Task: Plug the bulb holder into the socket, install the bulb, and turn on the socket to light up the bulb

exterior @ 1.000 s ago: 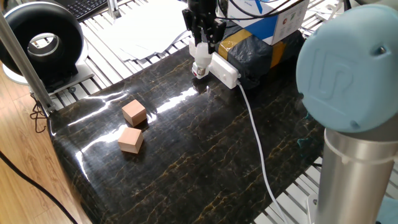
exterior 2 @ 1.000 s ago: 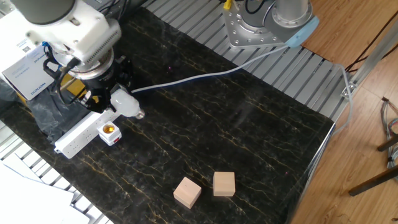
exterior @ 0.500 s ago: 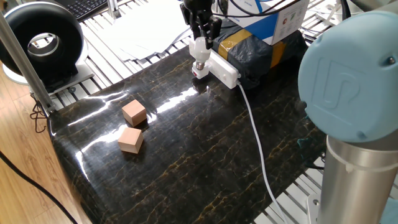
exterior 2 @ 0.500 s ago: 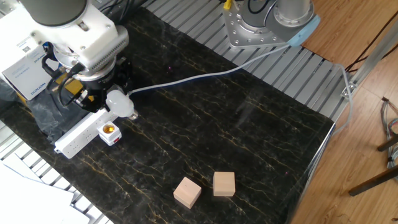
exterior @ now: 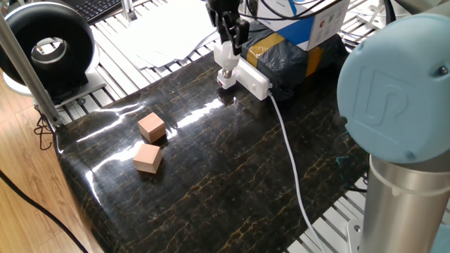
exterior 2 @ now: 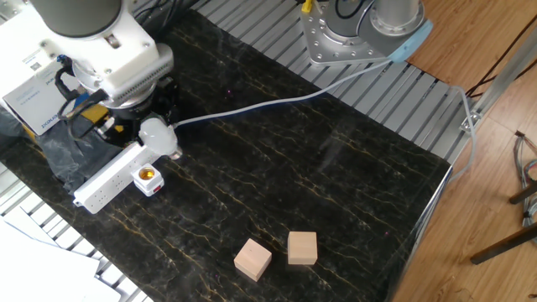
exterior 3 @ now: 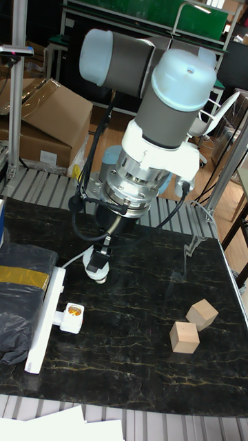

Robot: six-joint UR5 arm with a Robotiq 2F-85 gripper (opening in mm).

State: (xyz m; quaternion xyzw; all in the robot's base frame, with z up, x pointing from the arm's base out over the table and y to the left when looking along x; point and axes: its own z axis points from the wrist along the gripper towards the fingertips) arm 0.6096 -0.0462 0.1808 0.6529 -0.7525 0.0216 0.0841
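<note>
Starting nearest us in the tall fixed view, we see two wooden cubes (exterior 3: 193, 325) lying close together on the dark marbled worktop (exterior 3: 138, 344), well apart from everything else. About level with them and to the left, the socket (exterior 3: 43, 321) lies flat, its long axis running away from us, beside a dark wrapped box (exterior 3: 19, 293) banded with yellow tape. The bulb holder (exterior 3: 71, 317) is plugged into the socket's side, its orange-brown opening facing up.

Beyond that, our claw (exterior 3: 98, 265) is clenched on the bulb (exterior 3: 96, 268), gripping its white body. The bulb hangs above the worktop, near the holder but not in it, tilted, with its long axis slanting and the silver screw base pointing downward. In the other fixed view the bulb (exterior 2: 157, 137) sits just above and beside the holder (exterior 2: 148, 179).

Compared with a second ago, we find the bulb less tilted and shifted a little toward the socket; holder, socket and cubes have not moved.
</note>
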